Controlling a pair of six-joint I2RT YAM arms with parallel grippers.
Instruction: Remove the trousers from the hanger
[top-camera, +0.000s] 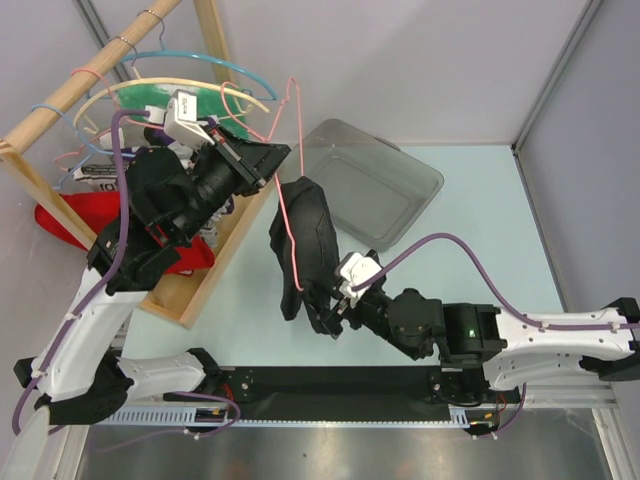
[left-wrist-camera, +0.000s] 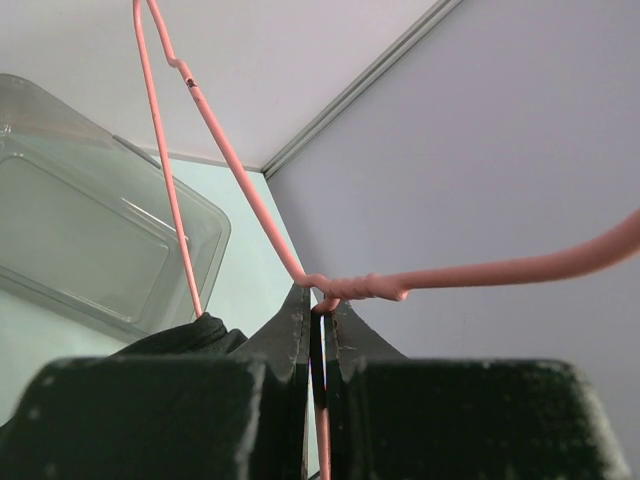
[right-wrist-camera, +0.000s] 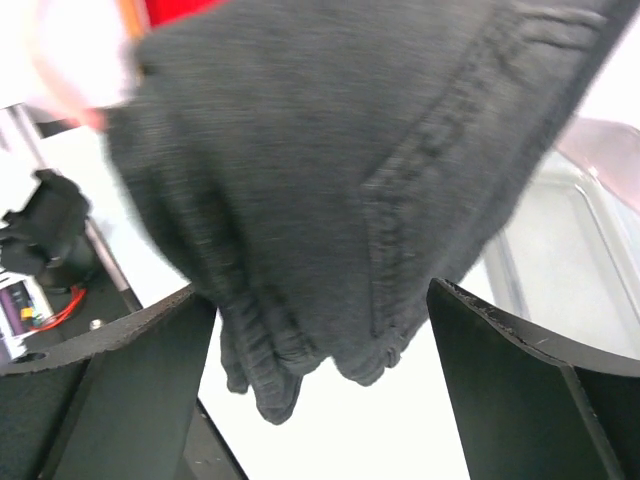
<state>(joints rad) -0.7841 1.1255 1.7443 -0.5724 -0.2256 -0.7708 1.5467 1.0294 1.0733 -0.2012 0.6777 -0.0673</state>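
The hanger (left-wrist-camera: 240, 170) is held pinched in the left tool (left-wrist-camera: 318, 300), whose jaws are closed on the pink wire right at the twisted neck, with the hook rising beyond the tips. The trousers (top-camera: 310, 240) are draped over the hanger and hang below and ahead of the left tool. The right tool (right-wrist-camera: 315, 300) is spread wide, and the lower hem of the trousers hangs between its jaws, not yet clamped. The step in hand is judged to be the taking hold of the fabric. It would be done best if the right tool were advanced until a thick fold lay deep between its jaws, with the wire left out of the bite. The hanger should be steadied by the left tool while the cloth is drawn down and off.
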